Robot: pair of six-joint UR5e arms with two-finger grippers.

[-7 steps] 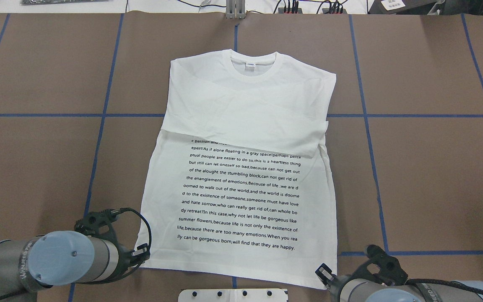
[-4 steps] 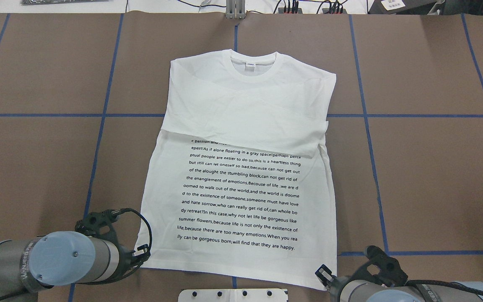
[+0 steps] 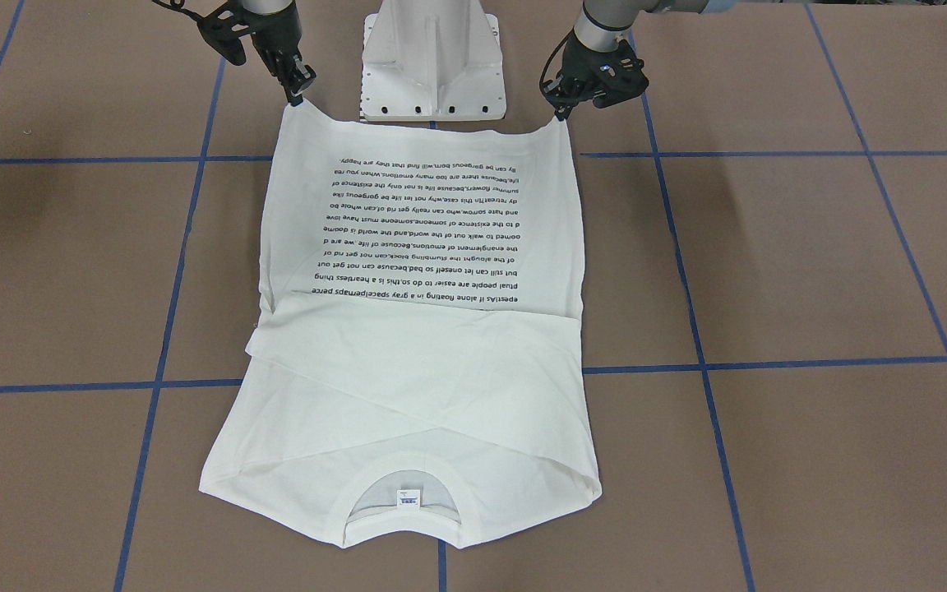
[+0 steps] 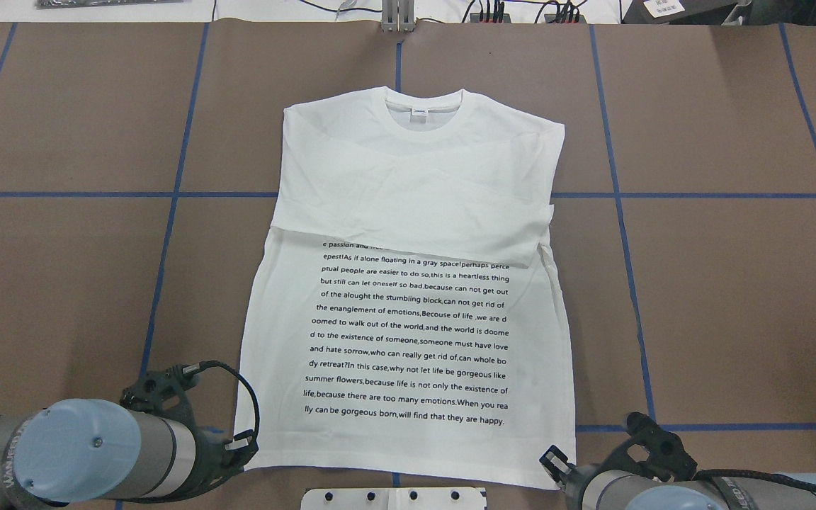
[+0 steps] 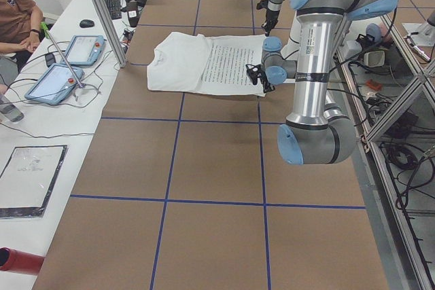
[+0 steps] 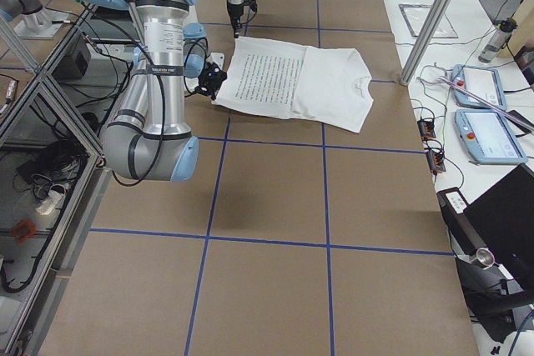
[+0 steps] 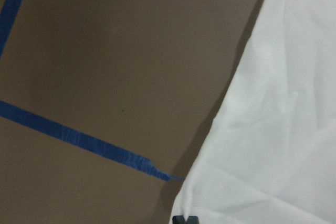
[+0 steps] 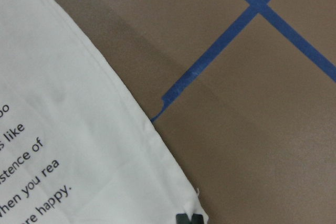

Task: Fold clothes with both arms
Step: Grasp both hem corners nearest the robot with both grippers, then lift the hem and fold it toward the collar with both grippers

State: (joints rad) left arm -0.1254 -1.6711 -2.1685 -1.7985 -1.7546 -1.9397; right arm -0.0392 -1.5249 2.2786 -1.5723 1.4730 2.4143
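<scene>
The desk (image 4: 734,304) is covered in matt brown sheeting, cut into big rectangles by lines of blue tape (image 4: 174,195). The two arms are smooth silver-grey tubes with pale-blue joint caps and black cables. The left arm (image 4: 82,453) and the right arm (image 4: 663,496) each end at a hem corner of the shirt (image 4: 415,170).

The shirt is soft white cotton and lies flat on the desk. It stretches away from both pincers, and its near hem sags in a shallow curve from one pincer to the other. A white metal pedestal (image 3: 432,57) with a row of dark bolt holes stands between the pincers, just behind that hem.

A block of small black text (image 4: 408,340) fills the half of the shirt nearer the pincers. Beyond it the sleeves (image 4: 450,227) are folded across the chest in a broad slanted band with a few shallow creases. The round ribbed collar (image 4: 423,131) is at the end farthest from the pincers.

The left pincer (image 4: 244,448) is black and angular, and its fingers are pressed together on the hem corner on its side. The right pincer (image 4: 555,467) pinches the opposite corner the same way, with the cloth drawn to a small peak at its tip.

A tiny white-blue label (image 3: 408,497) sits inside the neck.
</scene>
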